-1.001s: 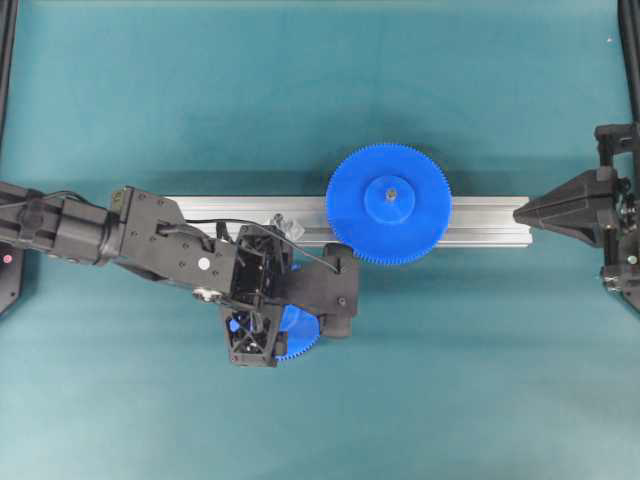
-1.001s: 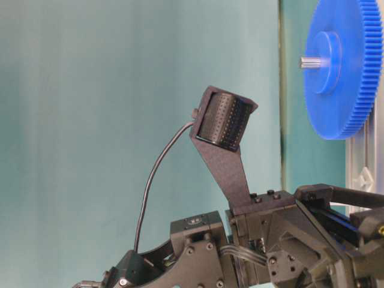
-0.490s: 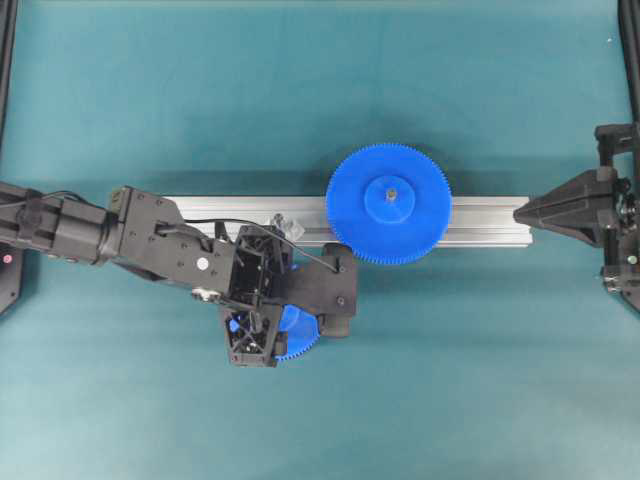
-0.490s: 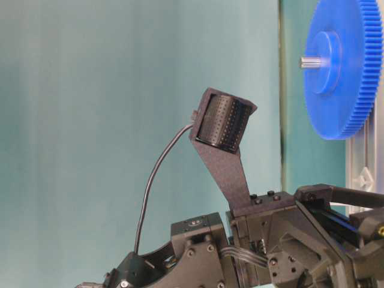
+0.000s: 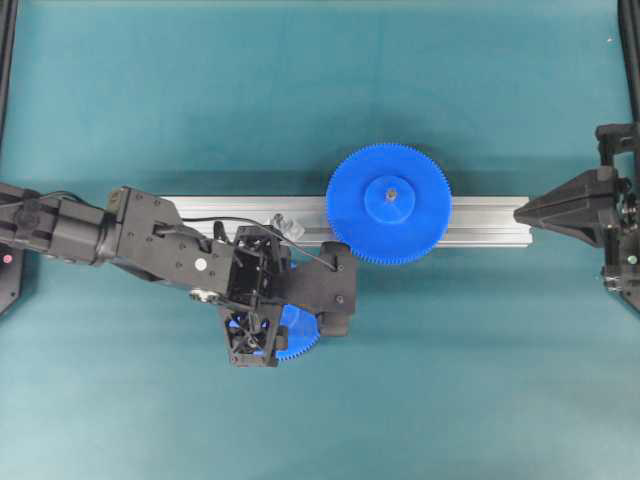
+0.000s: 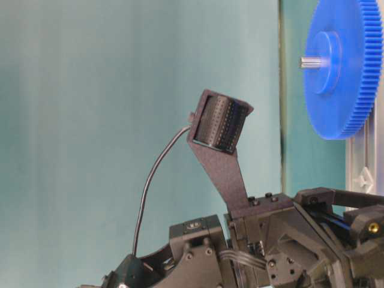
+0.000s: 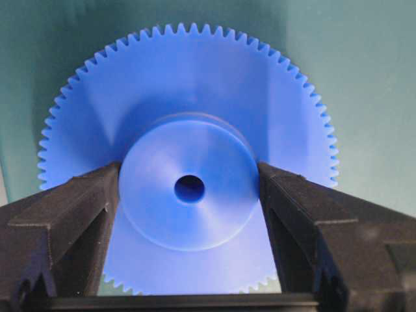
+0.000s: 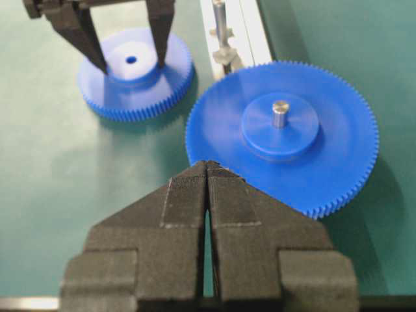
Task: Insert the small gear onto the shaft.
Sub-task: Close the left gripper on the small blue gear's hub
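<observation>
Although the small gear (image 7: pixel 188 188) lies flat on the teal tabletop (image 5: pixel 300 90), in the lower centre-left of the overhead view, you have already brought the left tool (image 7: pixel 188 195) down over it: in the left wrist view its two black fingers (image 7: pixel 71 208) flank the raised hub, each pad touching or just beside the hub's rim, so the grasp looks nearly made, though whether it is firm you cannot tell. The gear is not yet lifted. The shaft (image 8: pixel 220 23), a thin grey peg on a shiny bracket, stands bare on the aluminium rail (image 5: pixel 490 222), near the top centre of the right wrist view, just beside the wider gear (image 8: pixel 286 140), which already sits on its own pin. The right tool (image 8: pixel 207 188) is clenched, holding nothing, parked at the right edge of the overhead view. Judged from this, pickup is at its last step; lifting, carrying to the shaft, aligning the hole and pressing down remain.
</observation>
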Tool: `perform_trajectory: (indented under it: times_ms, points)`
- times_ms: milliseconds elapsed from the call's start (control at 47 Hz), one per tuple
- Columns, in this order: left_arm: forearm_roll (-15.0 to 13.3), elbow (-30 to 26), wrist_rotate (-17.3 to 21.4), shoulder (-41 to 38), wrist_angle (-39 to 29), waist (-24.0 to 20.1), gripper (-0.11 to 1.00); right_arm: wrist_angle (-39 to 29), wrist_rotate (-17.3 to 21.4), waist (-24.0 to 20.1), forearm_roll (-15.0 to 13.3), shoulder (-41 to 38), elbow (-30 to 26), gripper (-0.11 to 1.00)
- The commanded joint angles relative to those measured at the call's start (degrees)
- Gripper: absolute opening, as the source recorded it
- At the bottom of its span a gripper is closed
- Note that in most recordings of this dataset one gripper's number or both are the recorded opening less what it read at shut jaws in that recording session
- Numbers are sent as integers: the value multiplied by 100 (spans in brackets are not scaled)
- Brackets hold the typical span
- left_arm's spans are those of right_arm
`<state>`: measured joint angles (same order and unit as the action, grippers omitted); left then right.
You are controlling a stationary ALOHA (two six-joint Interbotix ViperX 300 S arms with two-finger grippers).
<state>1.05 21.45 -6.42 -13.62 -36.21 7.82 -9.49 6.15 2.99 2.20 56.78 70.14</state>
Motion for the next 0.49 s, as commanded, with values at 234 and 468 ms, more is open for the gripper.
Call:
perform_trajectory:
  times_ms: [234,468]
  points:
    - [-9,-62,-53,53,-26,9,69,26,53,18,0,-18,-35,0]
    - [-9,-193,9,97,-114,0,69,44,62,9,0,-18,-9,0]
